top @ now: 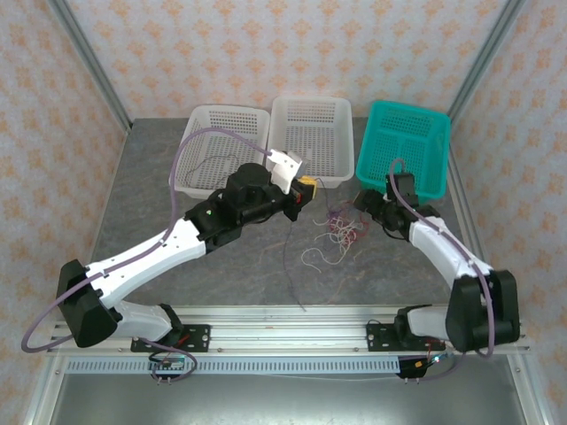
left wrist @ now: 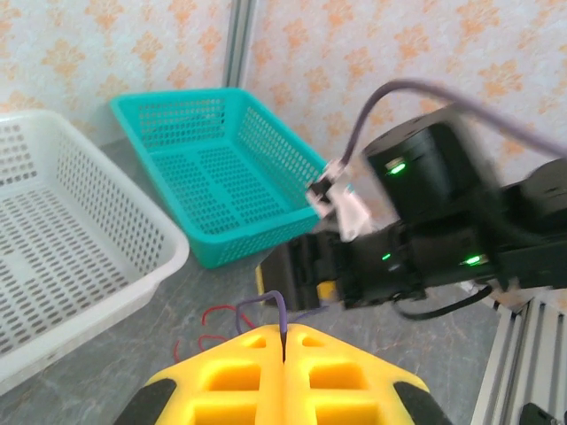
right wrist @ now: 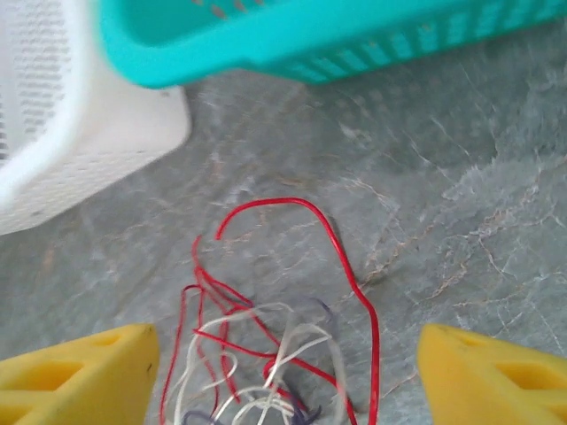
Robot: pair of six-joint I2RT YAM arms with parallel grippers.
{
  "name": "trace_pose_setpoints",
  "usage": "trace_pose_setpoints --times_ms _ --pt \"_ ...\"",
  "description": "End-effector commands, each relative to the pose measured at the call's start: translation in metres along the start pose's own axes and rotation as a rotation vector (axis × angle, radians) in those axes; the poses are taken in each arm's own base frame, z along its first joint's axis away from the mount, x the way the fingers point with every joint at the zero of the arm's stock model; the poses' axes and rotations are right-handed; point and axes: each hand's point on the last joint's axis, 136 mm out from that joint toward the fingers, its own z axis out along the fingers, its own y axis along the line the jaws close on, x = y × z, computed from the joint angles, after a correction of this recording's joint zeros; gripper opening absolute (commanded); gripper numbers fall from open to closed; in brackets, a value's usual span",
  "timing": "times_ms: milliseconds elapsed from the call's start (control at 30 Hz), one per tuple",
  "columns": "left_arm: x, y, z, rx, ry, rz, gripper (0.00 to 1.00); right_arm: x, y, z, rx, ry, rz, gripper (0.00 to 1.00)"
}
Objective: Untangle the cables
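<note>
Pinches a thin purple-grey cable (left wrist: 282,317) in the left tool (left wrist: 283,335), with both yellow fingers (left wrist: 266,347) pressed flat together and the strand coming up out of the seam. Holds that tool above the grey surface (top: 151,204), just in front of the middle white basket (top: 310,133). Trails the same strand from there down toward the near edge of the surface.

Spreads the right tool (right wrist: 288,350) wide, with 1 yellow finger at each lower corner of the right wrist view and nothing gripped. Frames the tangled cables (top: 337,228) between those 2 fingers. Holds the fingers above them, not touching them.

Leaves the tangle lying on the surface between the 2 tools, near the front edge of the teal basket (top: 403,146) and outside every basket. Shows in the heap a red cable (right wrist: 341,257), looped in a tall arch and running down the right side. Shows also several white cables (right wrist: 292,341), crossed over red strands at the bottom of the right wrist view, and a trace of purple beneath.

Sets 3 baskets along the far side of the surface: 2 white, including the left white basket (top: 226,146), and the teal one on the right.
</note>
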Motion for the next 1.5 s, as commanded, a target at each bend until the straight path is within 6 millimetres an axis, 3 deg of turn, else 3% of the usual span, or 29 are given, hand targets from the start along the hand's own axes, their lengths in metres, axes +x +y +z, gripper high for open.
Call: trace_pose_setpoints --times_ms 0,133,233,300,400,500,567,700,833,967,1067,1133,1267,1367,1467 --pt "0.008 0.013 -0.004 -0.064 0.058 0.014 0.00 -0.028 0.037 -0.059 -0.144 -0.181 -0.266 0.78" --pt "0.004 0.014 -0.006 -0.070 0.049 0.013 0.00 -0.015 0.076 -0.090 -0.355 -0.317 -0.454 0.77" --pt "0.005 0.014 -0.006 -0.070 0.049 0.008 0.00 0.024 0.115 -0.093 -0.538 -0.336 -0.694 0.76" --pt "0.004 0.012 -0.007 -0.060 0.050 0.006 0.00 0.047 0.129 -0.083 -0.538 -0.358 -0.854 0.79" --pt "0.002 0.009 -0.009 -0.046 0.052 0.004 0.00 0.055 0.146 -0.064 -0.519 -0.388 -0.940 0.82" --pt "0.000 0.006 -0.014 -0.035 0.044 0.001 0.00 0.041 0.160 -0.037 -0.470 -0.464 -0.920 0.82" --pt "-0.003 0.005 -0.018 -0.034 0.033 -0.001 0.00 0.028 0.159 -0.013 -0.370 -0.483 -0.903 0.75" --pt "-0.020 0.011 -0.042 -0.073 -0.025 -0.019 0.00 0.003 0.129 0.032 -0.085 -0.487 -0.790 0.41" --pt "-0.048 0.045 -0.089 -0.190 -0.117 -0.111 0.00 0.006 0.086 0.061 0.092 -0.405 -0.576 0.24" --pt "-0.060 0.095 -0.141 -0.350 -0.196 -0.236 0.00 0.015 0.031 0.074 0.217 -0.299 -0.282 0.27" --pt "-0.062 0.123 -0.173 -0.448 -0.242 -0.303 0.00 0.021 0.004 0.075 0.245 -0.278 -0.147 0.29" --pt "-0.062 0.136 -0.189 -0.499 -0.264 -0.328 0.00 0.023 -0.010 0.073 0.270 -0.279 -0.097 0.29" --pt "-0.056 0.159 -0.209 -0.587 -0.282 -0.391 0.00 0.024 -0.041 0.071 0.341 -0.266 0.041 0.18" --pt "-0.047 0.178 -0.223 -0.666 -0.287 -0.446 0.00 0.027 -0.079 0.064 0.425 -0.269 0.228 0.20" --pt "-0.037 0.198 -0.245 -0.754 -0.313 -0.511 0.00 0.026 -0.100 0.054 0.449 -0.289 0.340 0.22"
